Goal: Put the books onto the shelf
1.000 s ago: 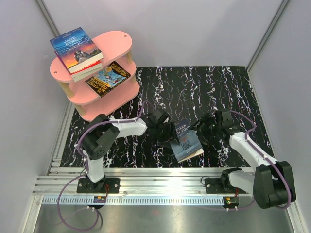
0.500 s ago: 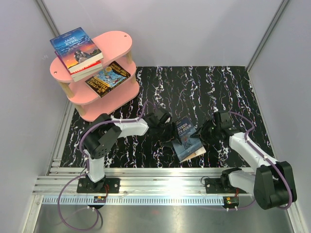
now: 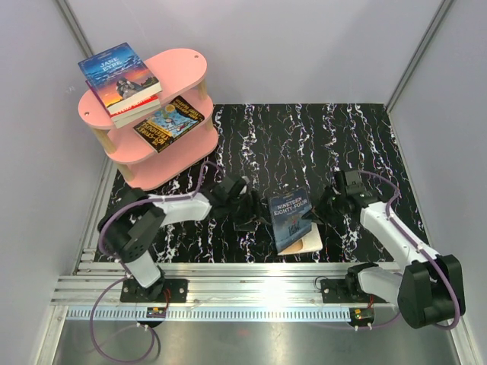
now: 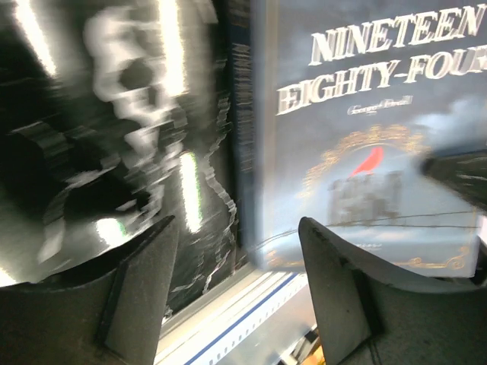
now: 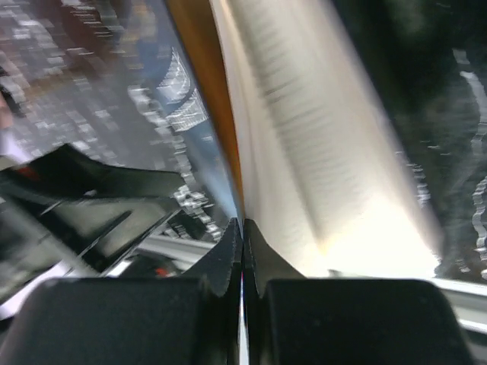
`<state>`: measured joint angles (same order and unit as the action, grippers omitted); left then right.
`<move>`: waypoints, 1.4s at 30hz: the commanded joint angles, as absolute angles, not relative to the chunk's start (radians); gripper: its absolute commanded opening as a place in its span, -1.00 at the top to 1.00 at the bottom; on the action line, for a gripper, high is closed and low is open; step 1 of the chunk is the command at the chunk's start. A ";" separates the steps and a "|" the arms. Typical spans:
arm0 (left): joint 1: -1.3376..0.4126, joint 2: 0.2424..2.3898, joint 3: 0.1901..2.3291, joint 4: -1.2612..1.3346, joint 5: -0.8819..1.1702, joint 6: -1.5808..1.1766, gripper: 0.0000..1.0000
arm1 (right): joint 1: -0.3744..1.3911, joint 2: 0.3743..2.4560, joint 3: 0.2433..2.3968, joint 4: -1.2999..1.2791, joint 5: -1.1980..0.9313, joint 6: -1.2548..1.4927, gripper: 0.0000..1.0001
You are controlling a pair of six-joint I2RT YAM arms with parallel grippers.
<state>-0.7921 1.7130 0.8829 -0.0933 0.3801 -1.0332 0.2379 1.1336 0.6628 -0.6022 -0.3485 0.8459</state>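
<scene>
Changes from a second ago: the left gripper [image 3: 245, 211] has backed off to the left and no longer sits at the book's spine. The right gripper [image 3: 323, 210], open before, is now shut. "Nineteen Eighty-Four" [image 3: 291, 220] was propped up at a tilt between the two grippers. Now its front cover is lifted at a tilt, pages showing beneath, title readable from above. The shelf [image 3: 185, 70] and its books are unchanged.

Book position: near the near edge of the desk [image 3: 304, 137], roughly mid-width, between the two grippers.

Left gripper [image 4: 236, 228]: jaws well apart, nothing between them. The book [image 4: 365, 114] is ahead and to the right of its fingers, spine side facing it, not touching.

Right gripper [image 5: 242, 228]: fingers pressed fully together, tips right at the book's page edge [image 5: 304, 114] on its right side. Cannot tell if a cover or page is pinched.

Shelf stands at the far left corner of the desk. "Jane Eyre" [image 3: 118, 72] is on the top board, stacked on a red-edged book [image 3: 129, 110]. The blue-yellow Treehouse book [image 3: 167, 122] is on the middle board.
</scene>
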 commanded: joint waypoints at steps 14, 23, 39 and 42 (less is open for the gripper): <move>-0.746 1.735 0.646 0.770 0.505 -1.357 -0.37 | 0.244 1.042 0.655 -0.356 -0.629 1.187 1.00; -0.767 1.832 0.649 0.893 0.505 -1.425 -0.30 | 0.245 1.049 0.759 -0.253 -0.663 1.322 1.00; -0.749 2.046 0.652 1.366 0.463 -1.692 -0.17 | 0.245 0.953 0.496 0.062 -0.689 1.586 1.00; -0.750 2.083 0.657 1.442 0.449 -1.735 -0.10 | 0.245 0.913 0.320 0.242 -0.686 1.710 1.00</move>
